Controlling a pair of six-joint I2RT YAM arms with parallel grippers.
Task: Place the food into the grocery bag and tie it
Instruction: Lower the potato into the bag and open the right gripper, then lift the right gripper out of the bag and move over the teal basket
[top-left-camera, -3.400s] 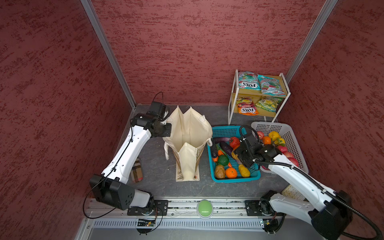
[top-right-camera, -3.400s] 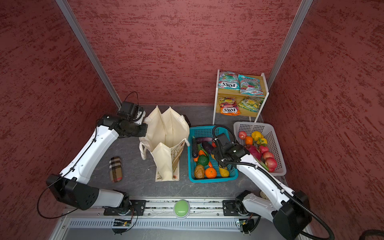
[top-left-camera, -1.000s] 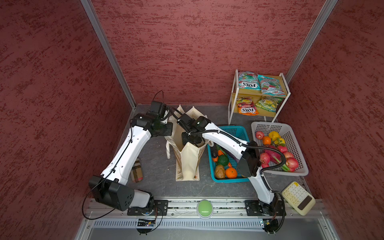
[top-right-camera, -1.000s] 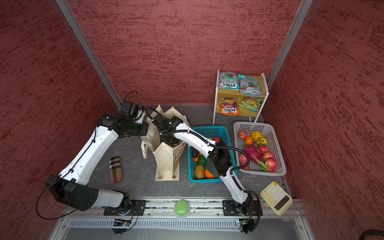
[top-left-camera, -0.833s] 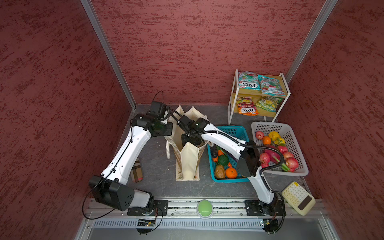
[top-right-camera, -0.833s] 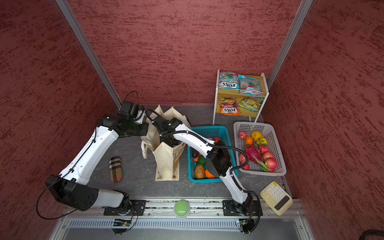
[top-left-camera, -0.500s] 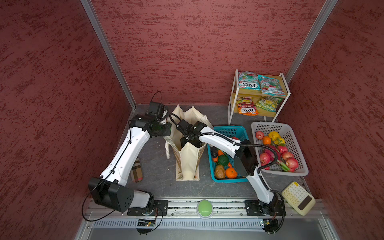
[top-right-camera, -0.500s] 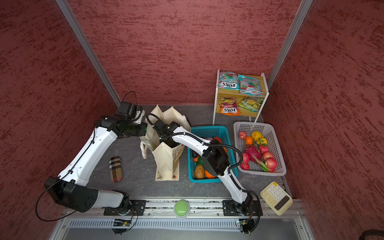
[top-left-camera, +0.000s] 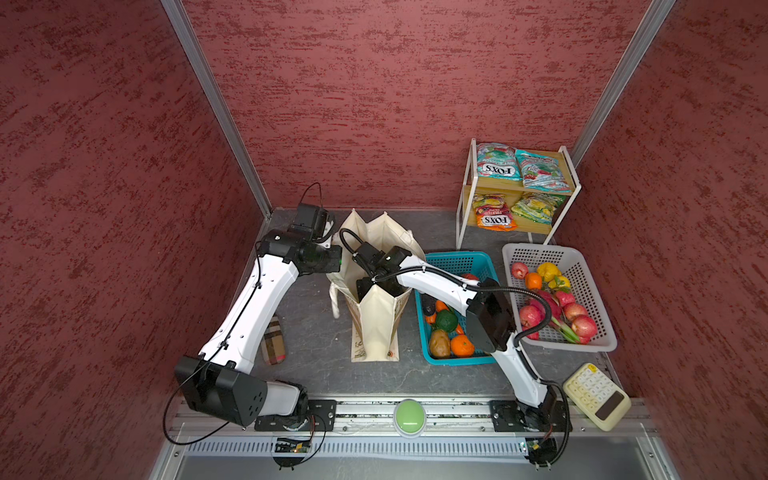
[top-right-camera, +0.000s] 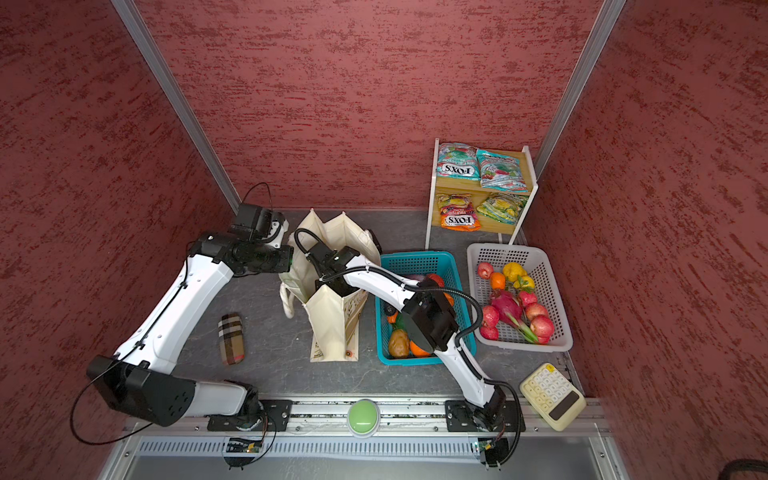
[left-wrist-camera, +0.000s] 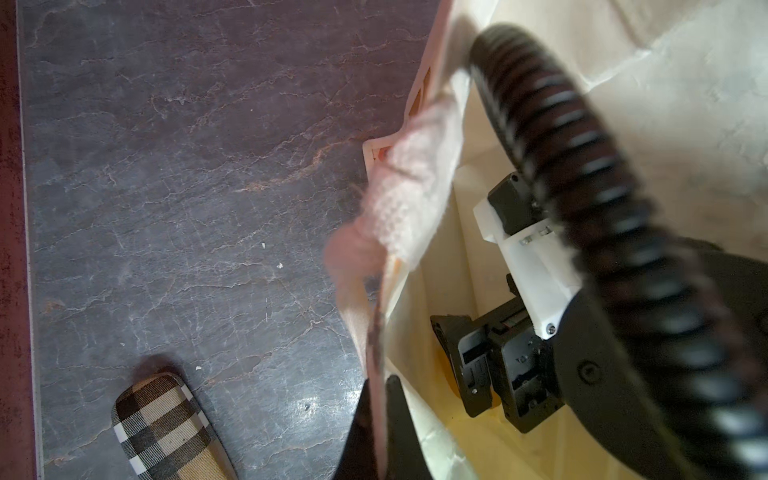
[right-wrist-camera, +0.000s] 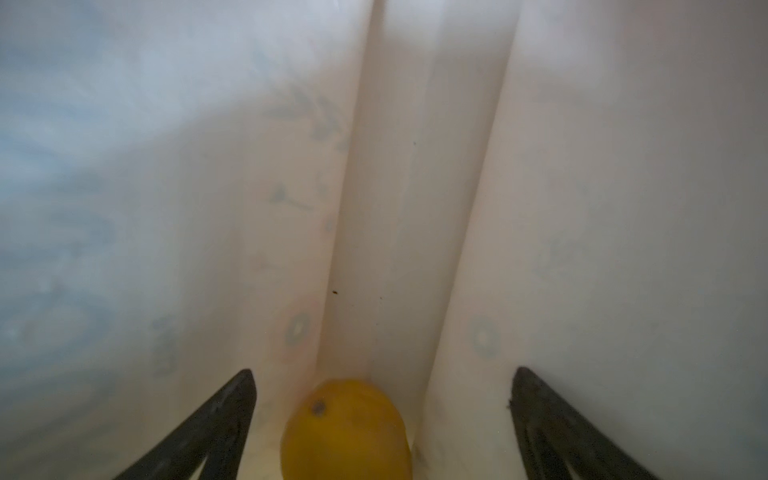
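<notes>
A tall cream canvas grocery bag (top-left-camera: 376, 320) with white rope handles stands open on the dark table (top-left-camera: 316, 345), just beside a teal basket (top-left-camera: 457, 259). The printed lettering on its side is too small to read. The left hand (left-wrist-camera: 376, 415) is clamped on the bag's rim next to a handle. The right hand (right-wrist-camera: 383, 370) reaches down inside, fingers spread wide on either side of a yellow-orange toy fruit (right-wrist-camera: 347, 428) that lies free on the bag's floor. The teal basket holds an orange (top-left-camera: 462, 345), a green vegetable (top-left-camera: 446, 321) and a brown fruit (top-left-camera: 439, 343), partly hidden by the right arm. A white basket (top-left-camera: 582, 266) to its right carries red apples (top-left-camera: 528, 316), a pink dragon fruit (top-left-camera: 544, 305) and a yellow pepper (top-left-camera: 548, 272). Behind the baskets, a two-tier shelf (top-left-camera: 465, 208) displays glossy packets marked "FOX'S": two teal packets (top-left-camera: 498, 166) on top, an orange packet (top-left-camera: 494, 214) and a green packet (top-left-camera: 536, 205) below.
</notes>
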